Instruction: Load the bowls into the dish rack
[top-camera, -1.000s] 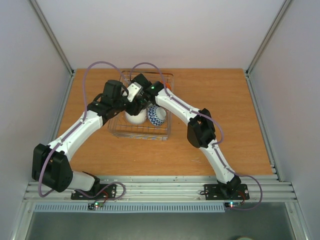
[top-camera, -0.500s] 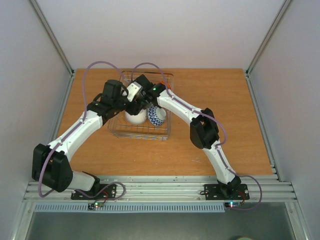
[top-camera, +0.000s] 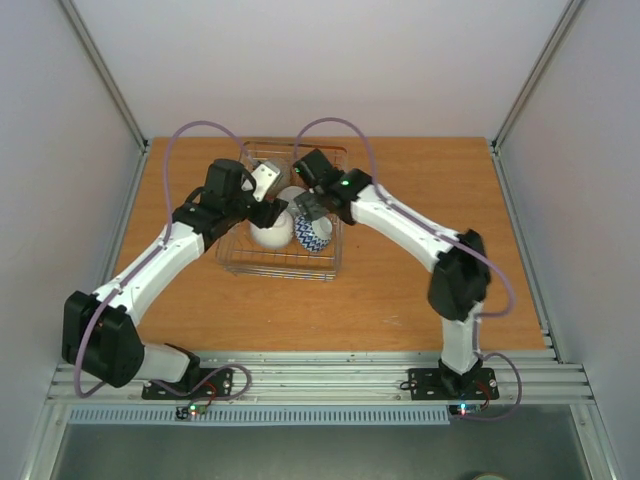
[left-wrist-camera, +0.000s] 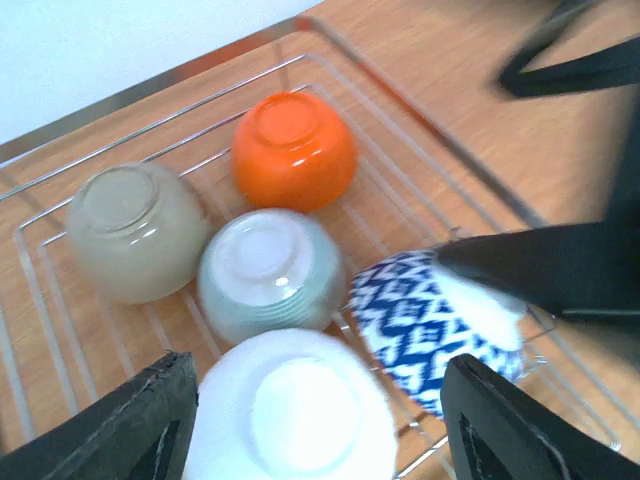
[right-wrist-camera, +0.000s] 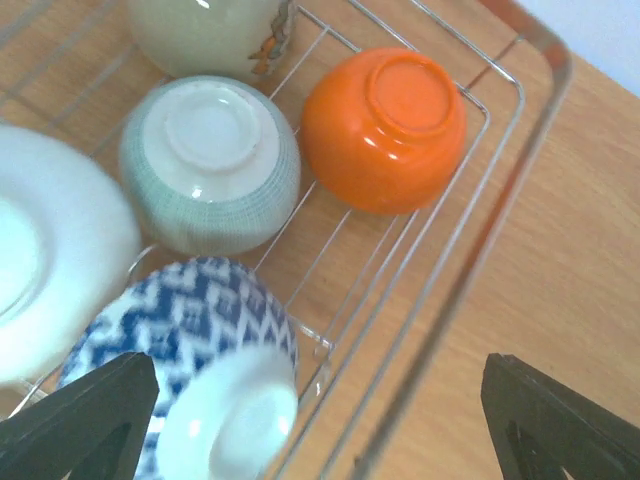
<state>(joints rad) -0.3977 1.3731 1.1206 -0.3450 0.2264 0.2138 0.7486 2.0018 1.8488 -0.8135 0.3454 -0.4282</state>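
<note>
I am locating the dish rack at the far edge of the worktop, left of centre, with five bowls showing inside it. The white bowl is sitting foot-up directly beneath the left jaws, which are standing spread on either side of it without pinching it. The blue-white zigzag bowl is leaning tilted just beside it, toward the rack's right side, below the right jaws, which are spread wide and holding nothing. The left arm is nearer the white bowl. Against one second ago, the right arm is withdrawing. Its wrist has risen over the rack and its elbow has swung rightward, uncovering the grey-green bowl. The left arm is staying put.
</note>
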